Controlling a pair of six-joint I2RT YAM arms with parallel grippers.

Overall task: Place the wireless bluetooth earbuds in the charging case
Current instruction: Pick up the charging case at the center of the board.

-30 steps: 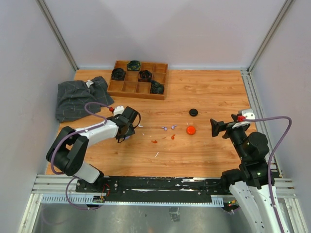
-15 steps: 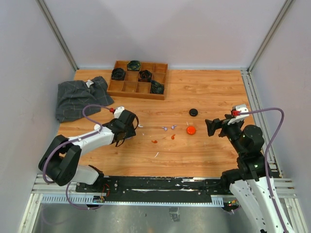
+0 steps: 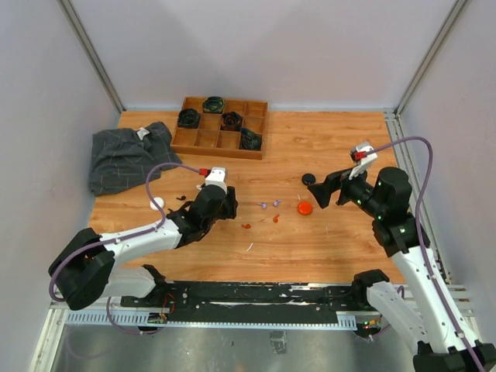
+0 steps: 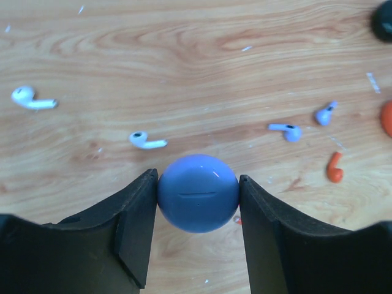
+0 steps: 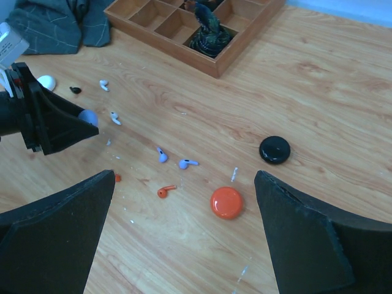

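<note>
My left gripper is shut on a round lilac-blue charging case, held just above the wood; from above that gripper sits left of centre. Two white earbuds, two lilac earbuds and an orange earbud lie beyond it. My right gripper hangs wide open above the orange case, holding nothing. The right wrist view also shows lilac earbuds, an orange earbud and a black earbud.
A black case lies behind the orange case, and a white case sits at the left. A wooden compartment tray with dark items stands at the back. A grey cloth lies back left.
My left arm has swung right toward the table's middle with the case in its jaws, uncovering the white case. My right arm has reached left toward the orange case.
</note>
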